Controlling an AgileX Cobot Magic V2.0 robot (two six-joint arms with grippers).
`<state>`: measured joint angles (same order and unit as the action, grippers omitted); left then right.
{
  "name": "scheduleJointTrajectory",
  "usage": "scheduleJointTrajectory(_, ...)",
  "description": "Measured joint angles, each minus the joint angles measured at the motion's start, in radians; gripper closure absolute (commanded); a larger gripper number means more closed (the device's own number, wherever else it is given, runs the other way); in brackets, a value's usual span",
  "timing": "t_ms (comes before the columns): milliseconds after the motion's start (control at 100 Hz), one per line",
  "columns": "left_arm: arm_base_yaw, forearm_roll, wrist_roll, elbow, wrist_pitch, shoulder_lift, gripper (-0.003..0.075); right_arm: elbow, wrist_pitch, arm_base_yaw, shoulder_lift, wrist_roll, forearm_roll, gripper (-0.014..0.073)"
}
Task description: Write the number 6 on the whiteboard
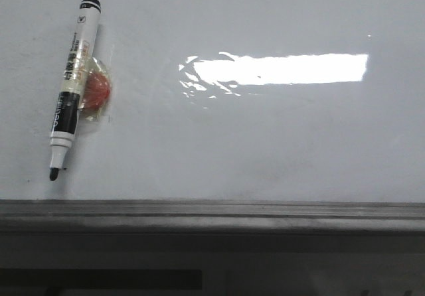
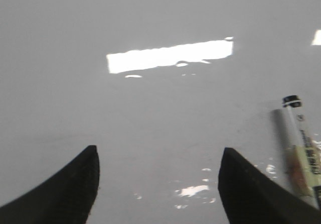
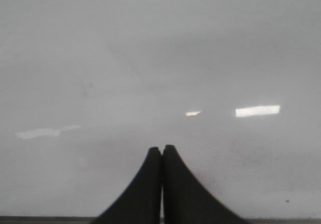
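Note:
The whiteboard [image 1: 265, 143] is a glossy pale grey surface with a bright rectangular glare; no number 6 shows on it. A black-and-white marker [image 1: 72, 87], uncapped with its tip toward the near edge, lies at the board's left on a red round piece wrapped in clear tape [image 1: 96, 90]. In the left wrist view the marker [image 2: 301, 143] lies just outside one finger of my left gripper [image 2: 159, 156], which is open with only bare board between its fingers. My right gripper [image 3: 161, 149] is shut with nothing in it, over bare whiteboard [image 3: 150, 58]. Neither gripper appears in the front view.
A grey metal edge rail [image 1: 212, 215] runs along the board's near side, also seen as a thin strip [image 3: 50, 220] in the right wrist view. A few small dark specks dot the board near the right gripper.

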<state>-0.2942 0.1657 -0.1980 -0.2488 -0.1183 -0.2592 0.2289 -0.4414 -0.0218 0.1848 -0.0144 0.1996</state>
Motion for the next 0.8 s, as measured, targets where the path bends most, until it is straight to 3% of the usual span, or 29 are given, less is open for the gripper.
scheduleJointTrajectory(430, -0.402, 0.037, -0.006, 0.000, 0.161, -0.300, 0.0248, 0.000, 0.000, 0.000, 0.000, 0.000, 0.000, 0.0657)
scheduleJointTrajectory(800, -0.559, 0.191, -0.006, 0.000, 0.420, -0.620, 0.0248, 0.000, 0.000, 0.000, 0.000, 0.000, 0.000, 0.0657)
